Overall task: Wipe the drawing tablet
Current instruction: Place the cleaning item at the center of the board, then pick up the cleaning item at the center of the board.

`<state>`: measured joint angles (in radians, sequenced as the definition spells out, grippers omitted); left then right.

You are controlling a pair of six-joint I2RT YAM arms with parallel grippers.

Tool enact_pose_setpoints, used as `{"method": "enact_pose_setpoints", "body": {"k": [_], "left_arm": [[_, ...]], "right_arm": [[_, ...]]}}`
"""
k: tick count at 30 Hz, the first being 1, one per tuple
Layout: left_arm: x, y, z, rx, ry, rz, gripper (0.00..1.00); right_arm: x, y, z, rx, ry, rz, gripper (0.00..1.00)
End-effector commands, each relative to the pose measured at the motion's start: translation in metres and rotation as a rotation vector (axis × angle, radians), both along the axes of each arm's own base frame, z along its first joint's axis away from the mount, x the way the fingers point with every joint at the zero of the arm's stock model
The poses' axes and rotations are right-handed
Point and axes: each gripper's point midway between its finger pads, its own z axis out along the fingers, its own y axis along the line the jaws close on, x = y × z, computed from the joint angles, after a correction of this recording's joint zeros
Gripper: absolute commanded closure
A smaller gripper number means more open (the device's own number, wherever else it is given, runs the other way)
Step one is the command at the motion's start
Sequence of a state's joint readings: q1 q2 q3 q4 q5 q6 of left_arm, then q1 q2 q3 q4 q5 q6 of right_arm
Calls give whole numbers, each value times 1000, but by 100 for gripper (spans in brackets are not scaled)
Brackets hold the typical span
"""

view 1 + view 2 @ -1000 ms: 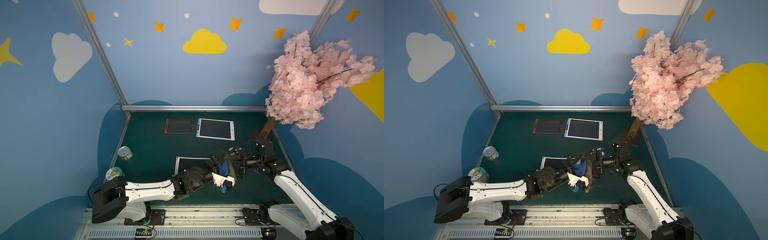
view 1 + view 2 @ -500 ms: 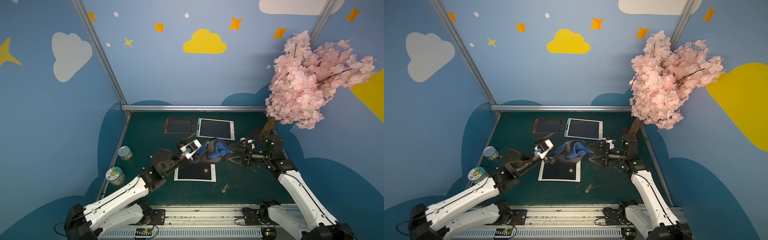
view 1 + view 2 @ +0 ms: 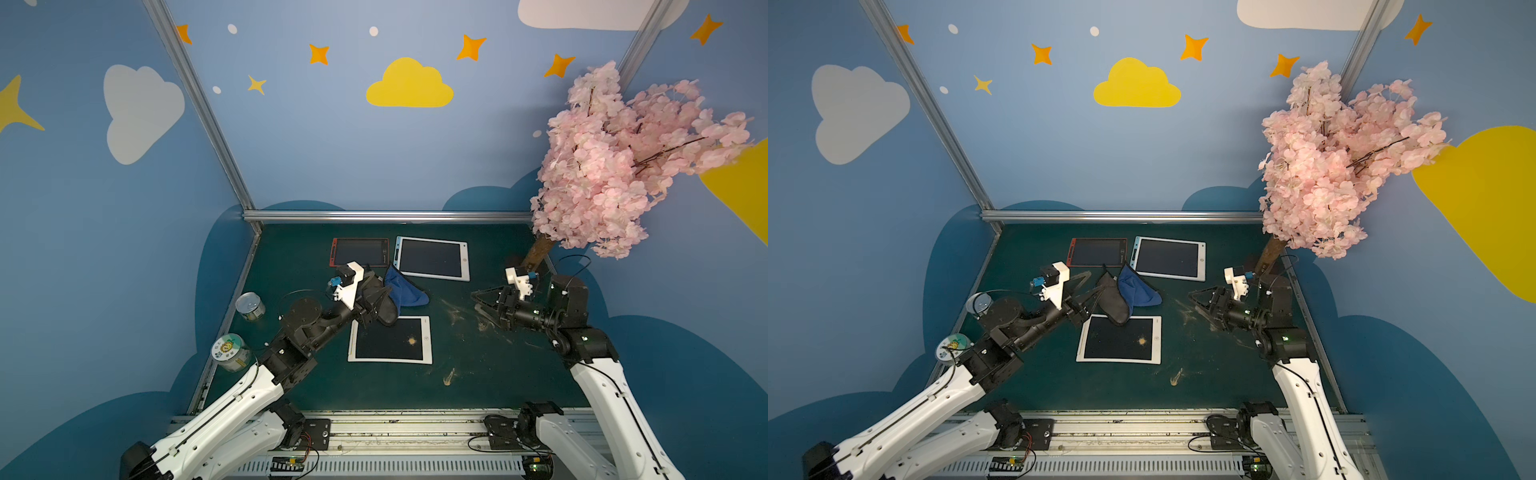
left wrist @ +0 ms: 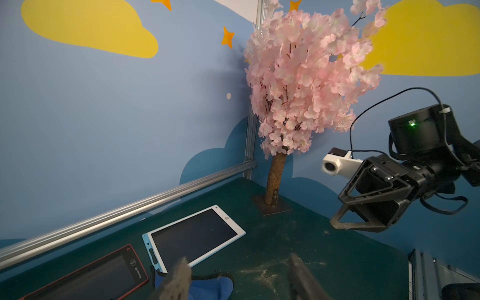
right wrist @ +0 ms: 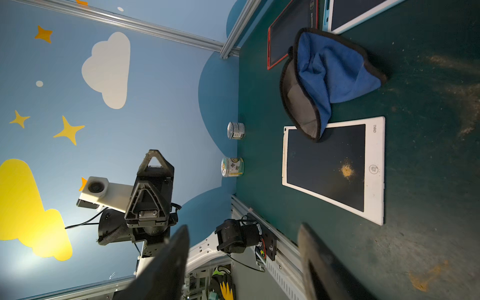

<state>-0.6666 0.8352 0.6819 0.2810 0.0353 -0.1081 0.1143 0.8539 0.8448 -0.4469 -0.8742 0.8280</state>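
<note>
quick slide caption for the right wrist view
Blue cloth draped over the far edge of the white tablet, an orange dust spot unwiped on its screen.

The cloth (image 5: 335, 75) is soft, fleecy stuff, blue on one side and grey on the other, with a stitched black edge. The white tablet (image 3: 390, 340) has a smooth plastic frame and a dark matt screen with gritty orange dust on it. The table (image 3: 490, 374) looks like matt green felt. The far-left tin (image 3: 250, 306) is shiny metal, and the trunk (image 4: 276, 176) is rough bark.

White drawing tablet (image 3: 390, 340) lies flat, orange-dusted, blue cloth (image 3: 407, 291) overlapping its far edge.
</note>
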Motion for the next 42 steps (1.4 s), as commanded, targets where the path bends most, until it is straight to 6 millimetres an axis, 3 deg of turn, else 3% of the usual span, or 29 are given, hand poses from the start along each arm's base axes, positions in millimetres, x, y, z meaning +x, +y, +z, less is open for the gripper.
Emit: {"method": "enact_pose_setpoints", "body": {"k": [1, 2, 4, 5, 8, 9, 10, 11, 12, 16, 23, 27, 31, 38, 40, 41, 42], "left_arm": [[12, -2, -11, 19, 91, 11, 2], [17, -4, -17, 35, 116, 8, 18], [29, -1, -28, 39, 160, 41, 96], [36, 5, -33, 20, 183, 78, 97], [52, 27, -41, -58, 225, 175, 97], [57, 38, -44, -87, 249, 222, 87], [62, 53, -48, -118, 282, 296, 59], [64, 68, -54, -145, 324, 370, 40], [64, 83, -57, -172, 353, 428, 33], [52, 113, -63, -297, 389, 493, 33], [35, 130, -76, -370, 374, 518, 31], [25, 134, -77, -370, 375, 516, 31], [19, 131, -83, -355, 392, 494, 30], [14, 127, -92, -346, 424, 465, 29], [12, 128, -93, -342, 423, 466, 29], [11, 128, -92, -344, 424, 465, 29], [10, 128, -93, -343, 428, 461, 29]], "right_arm": [[4, 0, -10, -121, -59, 29, 9], [7, 2, -13, -153, -71, 29, 8], [14, 8, -19, -220, -103, 38, 8], [19, 14, -23, -269, -118, 46, 8], [37, 37, -45, -449, -167, 91, 8], [45, 49, -56, -525, -182, 121, 8], [54, 61, -68, -597, -190, 153, 8], [61, 71, -76, -656, -199, 182, 8], [70, 83, -88, -724, -196, 211, 8], [101, 123, -123, -936, -172, 320, 8], [141, 185, -179, -1134, -95, 434, 8], [155, 199, -207, -1170, -33, 446, 8], [153, 212, -232, -1152, 16, 490, 8], [146, 204, -260, -1230, 59, 508, 8], [148, 197, -263, -1258, 76, 488, 19], [151, 191, -263, -1256, 91, 472, 39], [154, 188, -260, -1233, 108, 456, 74]]}}
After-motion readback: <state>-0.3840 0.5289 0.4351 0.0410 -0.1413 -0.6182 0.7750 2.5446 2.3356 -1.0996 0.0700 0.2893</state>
